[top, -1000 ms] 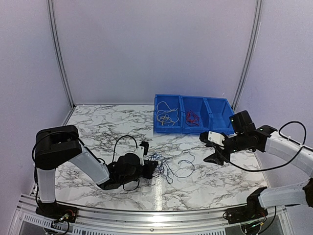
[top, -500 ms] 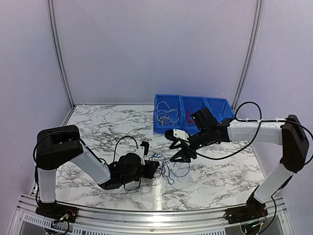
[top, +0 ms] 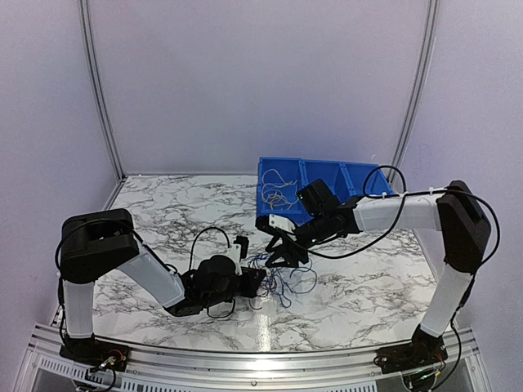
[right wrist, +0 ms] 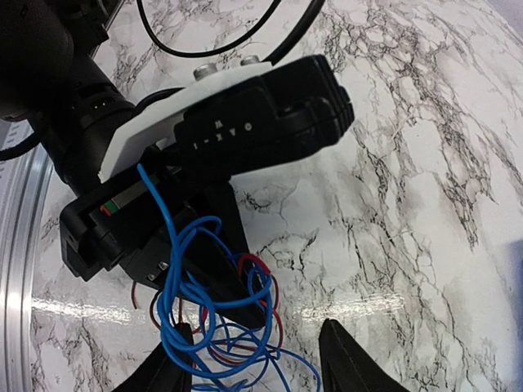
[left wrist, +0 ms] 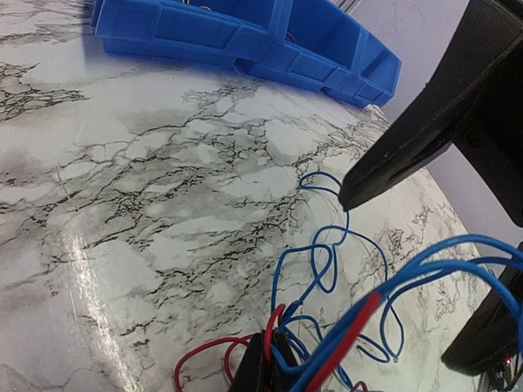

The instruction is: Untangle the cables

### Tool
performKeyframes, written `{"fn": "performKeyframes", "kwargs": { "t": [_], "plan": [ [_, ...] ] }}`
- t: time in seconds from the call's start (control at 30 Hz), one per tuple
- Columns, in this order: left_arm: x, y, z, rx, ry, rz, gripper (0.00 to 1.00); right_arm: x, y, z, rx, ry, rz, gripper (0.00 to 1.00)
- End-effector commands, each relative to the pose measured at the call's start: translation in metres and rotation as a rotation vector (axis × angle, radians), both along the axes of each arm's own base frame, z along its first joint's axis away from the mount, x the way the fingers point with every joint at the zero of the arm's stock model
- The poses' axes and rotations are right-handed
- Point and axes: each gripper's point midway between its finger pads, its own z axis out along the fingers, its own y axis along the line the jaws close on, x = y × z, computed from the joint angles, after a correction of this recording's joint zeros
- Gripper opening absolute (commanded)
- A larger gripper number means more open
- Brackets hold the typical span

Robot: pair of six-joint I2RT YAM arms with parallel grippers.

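Note:
The cables lie as a small bunch of thin blue and red wires on the marble table, just right of centre. My left gripper lies low on the table and is shut on red and blue strands at the bunch's left side. My right gripper hangs over the top of the bunch. In the right wrist view its jaws stand apart, one finger on each side of the blue loops, and the right gripper grips nothing. Its dark fingertip shows above the blue strands.
A blue three-part bin stands at the back right, with pale loose wires in its left compartment. The right arm stretches across in front of it. The left arm's black body lies close beside the right gripper.
The right arm has swung from the table's right side leftward to the bunch and its jaws have narrowed. The left gripper has stayed shut on the cables, unmoved.

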Motion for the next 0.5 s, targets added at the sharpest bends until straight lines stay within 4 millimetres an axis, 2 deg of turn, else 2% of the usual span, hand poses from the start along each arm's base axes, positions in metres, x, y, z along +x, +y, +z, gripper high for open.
{"fn": "performKeyframes", "kwargs": {
  "t": [0.0, 0.07, 0.1, 0.17, 0.23, 0.37, 0.47],
  "plan": [
    [-0.001, 0.001, 0.009, -0.005, -0.01, 0.002, 0.03, 0.0, 0.003, 0.015, 0.032, -0.017, -0.014, 0.47],
    [-0.001, 0.0, 0.011, -0.01, -0.011, 0.003, 0.03, 0.001, 0.001, 0.01, 0.021, -0.002, -0.03, 0.39],
    [-0.001, 0.001, 0.011, -0.01, -0.012, 0.003, 0.03, 0.001, 0.001, 0.008, 0.015, 0.005, -0.037, 0.38],
    [-0.001, 0.001, 0.012, -0.012, -0.011, 0.007, 0.02, 0.003, -0.001, 0.003, -0.003, 0.009, -0.056, 0.39],
    [-0.001, 0.003, 0.012, -0.012, -0.012, 0.01, 0.02, 0.005, -0.004, 0.002, -0.013, 0.007, -0.07, 0.46],
    [-0.001, 0.005, 0.013, -0.014, -0.01, 0.017, 0.02, 0.009, -0.008, 0.002, -0.007, 0.011, -0.09, 0.43],
    [-0.001, 0.007, 0.013, -0.015, -0.009, 0.026, 0.02, 0.014, -0.014, 0.001, -0.005, 0.025, -0.114, 0.25]
  ]
}}
